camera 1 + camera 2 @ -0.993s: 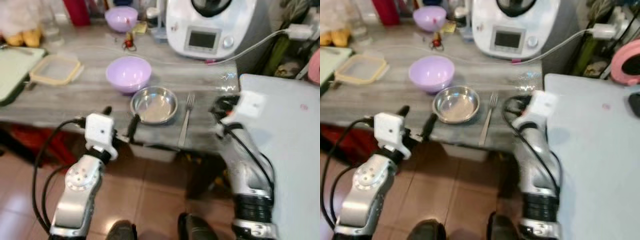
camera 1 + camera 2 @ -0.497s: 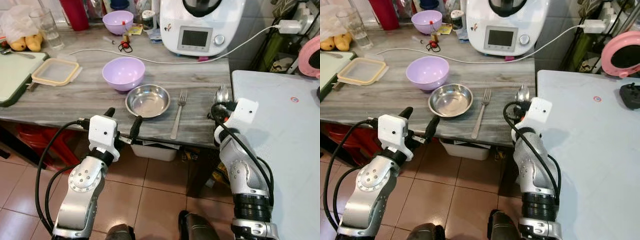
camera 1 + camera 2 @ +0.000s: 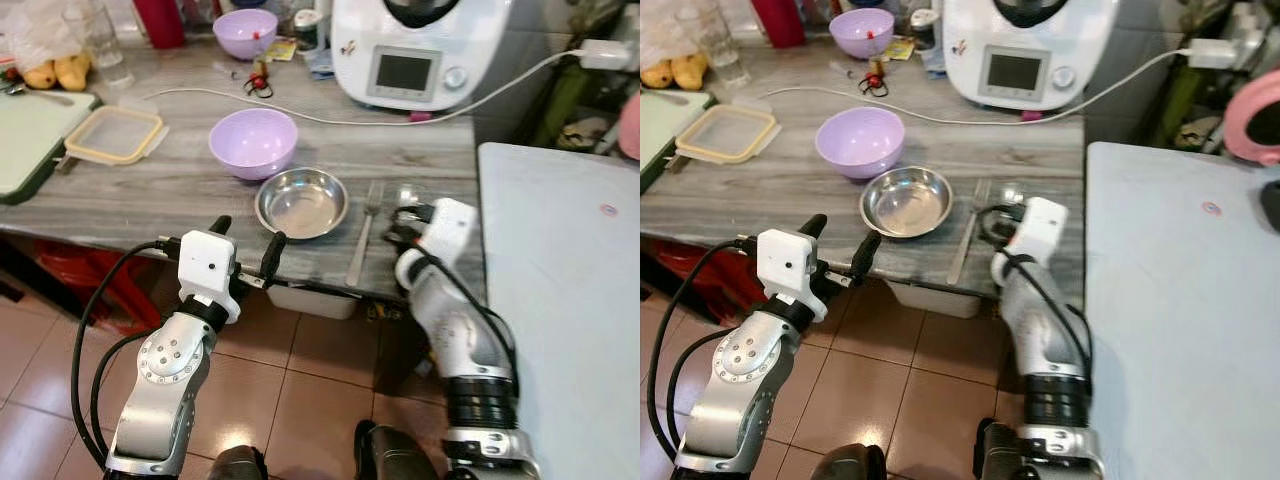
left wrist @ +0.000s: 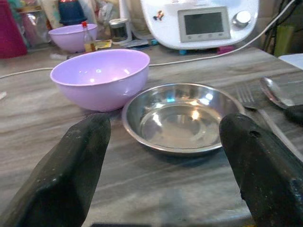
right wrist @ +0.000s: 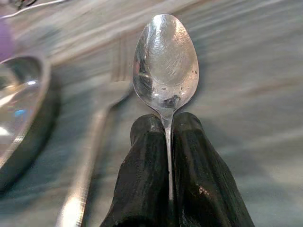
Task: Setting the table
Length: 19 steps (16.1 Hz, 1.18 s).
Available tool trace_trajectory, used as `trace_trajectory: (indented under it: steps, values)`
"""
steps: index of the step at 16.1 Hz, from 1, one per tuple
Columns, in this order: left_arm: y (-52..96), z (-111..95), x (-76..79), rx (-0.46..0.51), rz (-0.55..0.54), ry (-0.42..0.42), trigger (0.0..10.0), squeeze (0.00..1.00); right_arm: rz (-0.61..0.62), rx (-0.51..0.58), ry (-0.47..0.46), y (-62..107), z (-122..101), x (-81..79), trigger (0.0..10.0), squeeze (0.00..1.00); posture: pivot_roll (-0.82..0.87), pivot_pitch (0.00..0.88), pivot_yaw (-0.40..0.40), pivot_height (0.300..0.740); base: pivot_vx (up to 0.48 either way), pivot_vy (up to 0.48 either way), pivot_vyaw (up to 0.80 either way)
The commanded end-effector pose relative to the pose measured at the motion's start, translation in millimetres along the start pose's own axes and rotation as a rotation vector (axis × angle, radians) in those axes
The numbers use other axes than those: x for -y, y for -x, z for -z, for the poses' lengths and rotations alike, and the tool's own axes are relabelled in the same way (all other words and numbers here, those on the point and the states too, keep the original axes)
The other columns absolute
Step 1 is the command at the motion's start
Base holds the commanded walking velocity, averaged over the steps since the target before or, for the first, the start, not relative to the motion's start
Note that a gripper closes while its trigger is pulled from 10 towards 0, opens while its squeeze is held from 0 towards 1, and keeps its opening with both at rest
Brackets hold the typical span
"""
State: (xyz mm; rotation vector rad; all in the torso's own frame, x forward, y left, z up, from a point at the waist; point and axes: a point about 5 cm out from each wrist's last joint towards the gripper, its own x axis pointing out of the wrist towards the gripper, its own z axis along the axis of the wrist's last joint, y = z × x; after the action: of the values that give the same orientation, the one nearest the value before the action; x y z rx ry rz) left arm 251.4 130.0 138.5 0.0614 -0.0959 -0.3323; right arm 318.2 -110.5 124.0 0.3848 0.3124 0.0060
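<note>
**Two grippers at the tabletop edge, one holds a spoon**

Your right gripper (image 5: pixel 168 156) has its jaws pressed together on the handle of a spoon (image 5: pixel 165 61); the right wrist view shows you the bowl of it above the grey tabletop (image 3: pixel 150 190), just beside the fork (image 3: pixel 362 232). The head views show the spoon less clearly, behind the wrist. Your left gripper (image 3: pixel 245 245) hovers before the steel bowl (image 4: pixel 182 116) with jaws spread wide. A purple bowl (image 4: pixel 100 78) stands touching the steel one.
</note>
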Motion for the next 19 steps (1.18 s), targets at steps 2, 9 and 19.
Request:
trace_trajectory:
  steps: [2,9,19]
  values:
    - [1.1,-2,1.3,0.002,0.004,0.000,10.0,0.00,-0.022,-0.044,-0.005,-2.6,5,-9.5,10.0,0.00,0.01,0.136,0.049,0.740,0.000,0.000,0.00]
    - [0.4,-1,2.5,0.001,0.007,0.005,10.0,0.00,0.020,-0.065,0.033,-6.2,6,-3.5,10.0,0.00,0.01,0.136,0.047,0.740,0.000,0.000,0.00]
    - [0.7,-1,2.8,0.001,0.010,0.002,10.0,0.00,0.022,-0.038,0.081,-21.7,0,-3.9,10.0,0.00,0.02,0.135,0.048,0.740,0.000,0.000,0.00]
